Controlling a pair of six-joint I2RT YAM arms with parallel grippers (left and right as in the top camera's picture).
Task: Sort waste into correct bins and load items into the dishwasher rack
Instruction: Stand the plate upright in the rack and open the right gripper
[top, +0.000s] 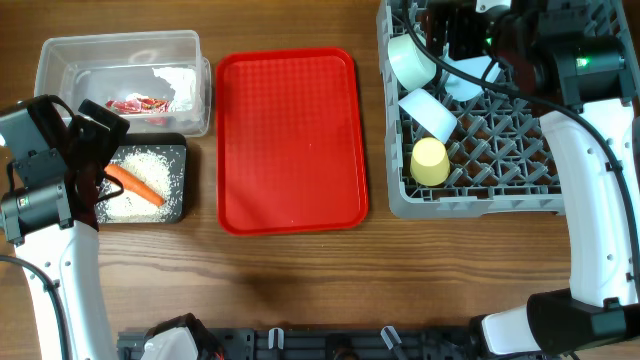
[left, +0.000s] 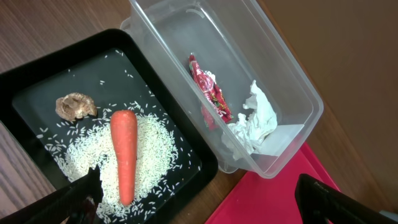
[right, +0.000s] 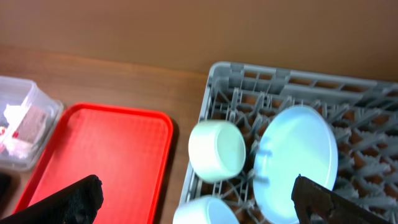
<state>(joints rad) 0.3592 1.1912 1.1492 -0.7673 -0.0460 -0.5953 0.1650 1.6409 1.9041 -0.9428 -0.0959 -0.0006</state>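
Waste in the bins, dishes in the rack.
The carrot (left: 124, 152) lies on the rice (left: 152, 146) in the black tray (left: 37, 68), near the brown scrap (left: 74, 106). The wrapper (left: 211, 93) sits in the clear tub (left: 292, 93). The plate (right: 298, 155), bowls (right: 217, 149) and yellow cup (top: 430, 162) are in the grey rack (top: 480, 195). The left hand (left: 199, 186) and the right hand (right: 196, 190) both have fingers wide apart, holding nothing.

Two bowls (top: 411, 62), one cup (top: 430, 162), apparently one plate (right: 298, 155).
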